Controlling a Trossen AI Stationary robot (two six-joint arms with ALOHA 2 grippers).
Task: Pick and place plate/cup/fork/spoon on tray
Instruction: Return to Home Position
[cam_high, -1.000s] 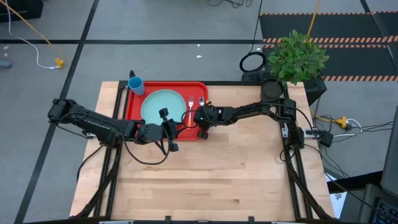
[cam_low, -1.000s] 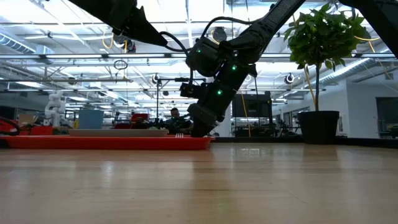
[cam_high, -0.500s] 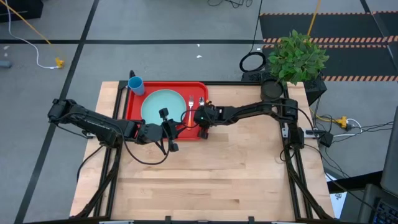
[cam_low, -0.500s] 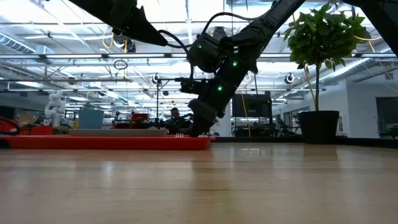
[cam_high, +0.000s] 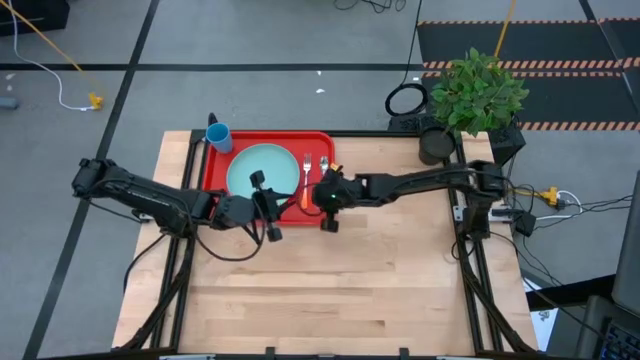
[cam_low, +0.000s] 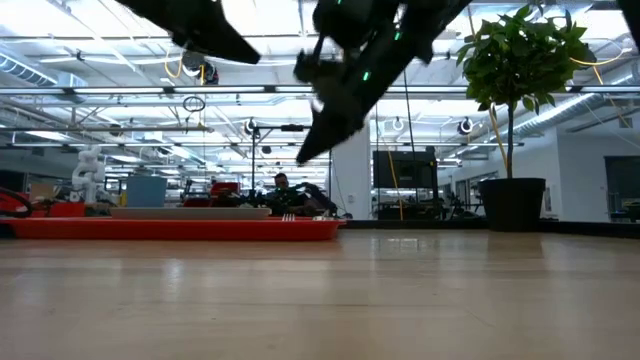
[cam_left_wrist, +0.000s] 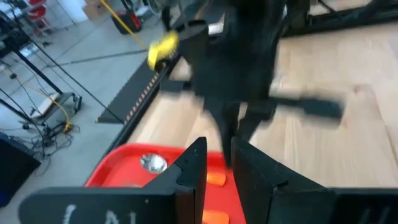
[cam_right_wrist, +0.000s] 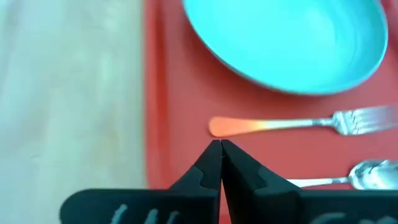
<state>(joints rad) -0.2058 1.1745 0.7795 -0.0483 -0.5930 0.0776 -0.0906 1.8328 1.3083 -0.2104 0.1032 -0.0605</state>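
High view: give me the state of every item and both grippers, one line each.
tray: lying flat, loaded.
plate: lying in the tray, empty.
cup: upright at the tray's far left corner.
fork: lying in the tray beside the plate.
spoon: lying in the tray beside the fork.
left gripper: slightly open, empty.
right gripper: shut, empty.

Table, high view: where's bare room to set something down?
Bare wood: near half of the table; also the far patch between tray and right arm. Crowded: the tray holds plate, fork, spoon, cup at its far-left corner, left pincer and right pincer over its near side.
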